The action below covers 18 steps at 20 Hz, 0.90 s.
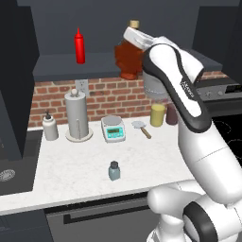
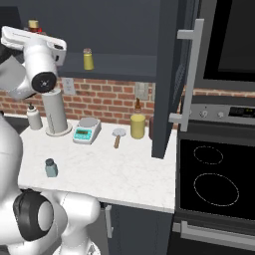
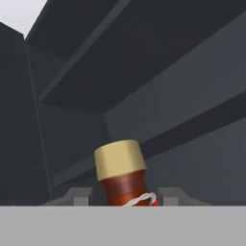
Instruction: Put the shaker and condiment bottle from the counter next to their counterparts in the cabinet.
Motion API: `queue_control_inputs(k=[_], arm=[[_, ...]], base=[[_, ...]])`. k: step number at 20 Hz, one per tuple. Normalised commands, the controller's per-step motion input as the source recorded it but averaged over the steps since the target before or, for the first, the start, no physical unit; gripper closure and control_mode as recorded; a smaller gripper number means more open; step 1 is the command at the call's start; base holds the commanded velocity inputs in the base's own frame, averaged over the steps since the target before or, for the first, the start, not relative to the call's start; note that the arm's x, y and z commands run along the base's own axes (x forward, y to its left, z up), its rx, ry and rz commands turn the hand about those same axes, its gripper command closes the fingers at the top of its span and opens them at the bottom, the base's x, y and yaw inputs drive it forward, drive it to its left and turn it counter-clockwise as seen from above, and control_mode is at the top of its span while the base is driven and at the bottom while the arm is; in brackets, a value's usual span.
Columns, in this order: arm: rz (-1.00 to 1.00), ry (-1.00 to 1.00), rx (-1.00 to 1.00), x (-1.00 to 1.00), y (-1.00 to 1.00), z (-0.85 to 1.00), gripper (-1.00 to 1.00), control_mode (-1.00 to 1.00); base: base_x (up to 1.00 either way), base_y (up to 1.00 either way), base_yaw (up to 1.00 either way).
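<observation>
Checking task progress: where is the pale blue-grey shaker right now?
The shaker stands upright on the counter near its front edge, alone, in front of the kitchen scale; in the right base view it sits at far left.

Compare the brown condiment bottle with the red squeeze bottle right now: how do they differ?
The condiment bottle is reddish-brown with a tan stopper and a wide body; the red squeeze bottle is plain red, slim, with a pointed nozzle. The condiment bottle is held in the claw; the squeeze bottle stands free on the cabinet shelf. Both are at shelf level.
</observation>
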Motion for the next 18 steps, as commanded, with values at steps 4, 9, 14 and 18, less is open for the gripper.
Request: queue_control_inputs(k=[4, 9, 14, 18], arm=[[-0.11, 0.0, 0.06, 0.23, -0.04, -0.09, 1.0, -1.0], [-0.13, 0.02, 0.01, 0.4, 0.0, 0.0, 1.0, -1.0], [-0.08, 0.01, 0.0, 0.3, 0.0, 0.01, 1.0, -1.0], [0.0, 0.0, 0.0, 0.0, 0.01, 0.0, 1.0, -1.0]], base=[[0.0, 0.0, 0.0], [0.0, 0.0, 0.0], [0.0, 0.0, 0.0], [0.0, 0.0, 0.0]])
